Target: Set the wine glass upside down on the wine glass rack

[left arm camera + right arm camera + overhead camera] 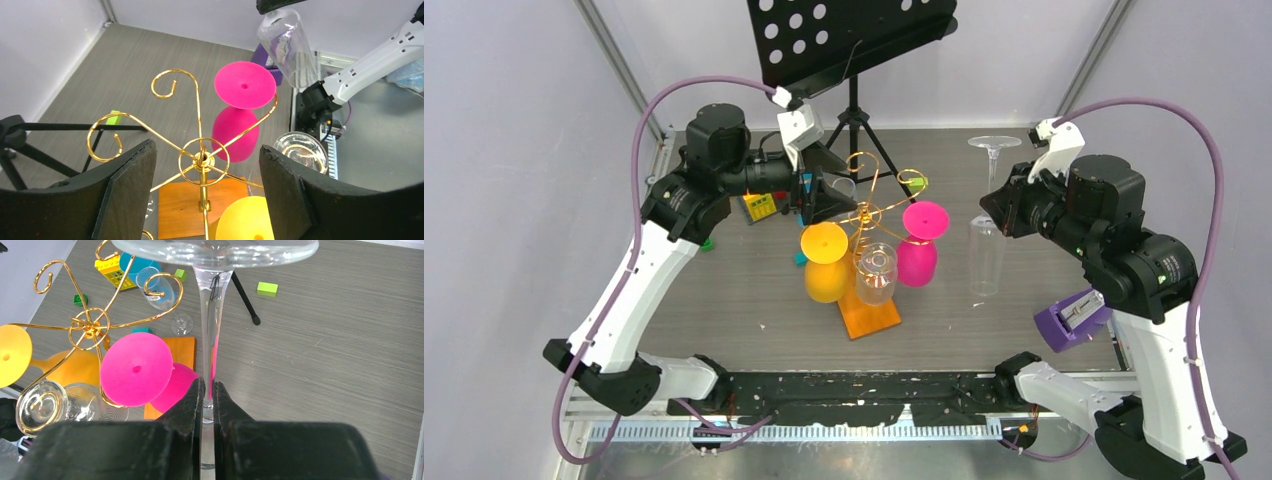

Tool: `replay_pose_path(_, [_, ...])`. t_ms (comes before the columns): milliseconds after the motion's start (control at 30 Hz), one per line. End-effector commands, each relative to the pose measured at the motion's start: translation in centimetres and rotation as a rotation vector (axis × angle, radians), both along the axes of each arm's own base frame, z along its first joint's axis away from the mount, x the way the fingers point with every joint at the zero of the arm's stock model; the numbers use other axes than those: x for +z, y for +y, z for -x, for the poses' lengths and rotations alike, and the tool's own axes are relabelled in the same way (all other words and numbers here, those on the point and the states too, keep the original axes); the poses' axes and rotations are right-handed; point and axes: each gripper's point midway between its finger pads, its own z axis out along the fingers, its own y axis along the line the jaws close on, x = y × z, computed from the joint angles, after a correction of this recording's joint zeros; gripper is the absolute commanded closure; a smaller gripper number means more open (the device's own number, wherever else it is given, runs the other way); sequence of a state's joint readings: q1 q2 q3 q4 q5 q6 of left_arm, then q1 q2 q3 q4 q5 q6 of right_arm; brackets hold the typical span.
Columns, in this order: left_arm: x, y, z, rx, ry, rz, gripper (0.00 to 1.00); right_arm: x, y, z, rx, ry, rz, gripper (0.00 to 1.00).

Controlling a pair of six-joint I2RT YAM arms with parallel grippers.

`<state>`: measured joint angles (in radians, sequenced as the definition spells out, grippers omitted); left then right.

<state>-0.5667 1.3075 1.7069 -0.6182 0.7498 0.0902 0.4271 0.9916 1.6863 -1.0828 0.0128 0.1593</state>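
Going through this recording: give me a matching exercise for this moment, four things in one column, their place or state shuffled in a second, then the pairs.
1. pink plastic wine glass
2. tall clear wine glass
3. left end effector
4. black perforated music stand

A. open above the hub of the gold wire wine glass rack
B. stem clamped in the right end effector, off the rack
C. hanging upside down on a rack arm
D. on a tripod behind the rack

Pairs: 1-C, 2-B, 3-A, 4-D.

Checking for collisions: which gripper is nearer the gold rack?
Left. The left gripper hovers close by the top of the rack, open toward its hub. The right gripper is off to the rack's right, shut on a clear glass.
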Motion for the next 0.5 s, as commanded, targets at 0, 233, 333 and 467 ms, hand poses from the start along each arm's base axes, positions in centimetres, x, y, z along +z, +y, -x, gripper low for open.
replay_pose_path(0, [0.3,-0.6,0.9,-0.093,-0.007,0.040,0.26,2.4,0.2,-0.3,0.023,-0.110,-0.038,0.95])
replay_pose_path(233, [-1.4,-1.4,0.3,-0.120,0.032,0.017,0.30,1.5,0.3,-0.8,0.023,-0.098,-0.035,0.95])
replay_pose_path(333, [-2.1,-1.6,-0.3,-0.111,0.045,0.003,0.31,1.4,0.2,-1.0,0.019,-0.099,-0.035,0.95])
replay_pose_path(467, [-2.9,-2.0,-0.9,-0.114,0.062,-0.012,0.36,1.2,0.2,-1.0,0.020,-0.094,-0.034,0.95])
